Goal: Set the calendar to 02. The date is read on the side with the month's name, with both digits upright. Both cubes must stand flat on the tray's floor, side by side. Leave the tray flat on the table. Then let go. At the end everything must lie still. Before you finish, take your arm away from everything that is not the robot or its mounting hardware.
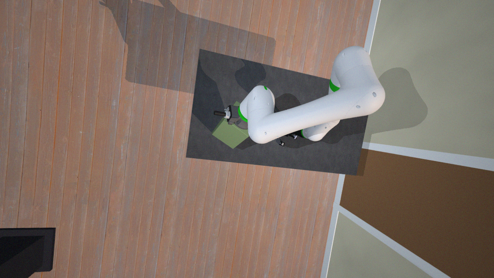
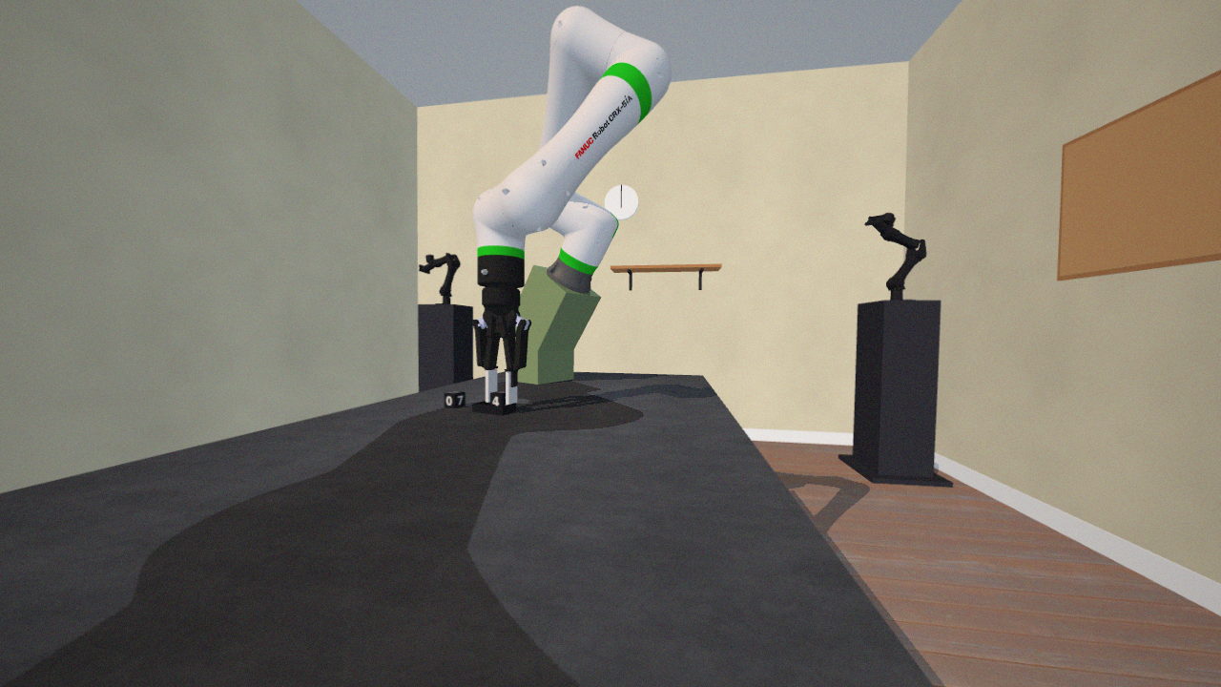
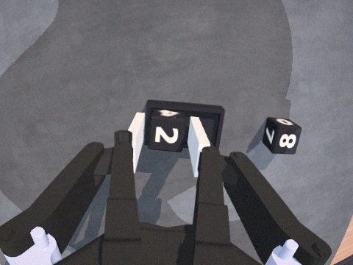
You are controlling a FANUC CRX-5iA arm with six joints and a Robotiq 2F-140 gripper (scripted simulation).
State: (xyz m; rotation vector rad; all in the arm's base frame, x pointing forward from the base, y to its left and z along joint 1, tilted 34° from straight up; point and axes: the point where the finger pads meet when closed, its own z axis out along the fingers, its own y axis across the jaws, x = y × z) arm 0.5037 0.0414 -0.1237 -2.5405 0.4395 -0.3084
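A small black tray point(image 3: 187, 125) lies flat on the dark table. One black cube point(image 3: 167, 135) stands in the tray's left half and shows a white 2 to the wrist view. In the exterior view the same cube point(image 2: 495, 400) shows a 4. My gripper point(image 3: 166, 128) points straight down over it. Its white pads stand on either side of the cube with a slight gap, so it is open. The second cube point(image 3: 282, 135) lies on the table right of the tray, showing 8 and 7. In the exterior view it point(image 2: 455, 399) shows 0 and 7.
The arm's green base block point(image 2: 554, 328) stands just behind the tray. The arm hides the tray in the overhead view, where only the loose cube point(image 1: 282, 142) shows. Black pedestals point(image 2: 896, 388) stand off the table.
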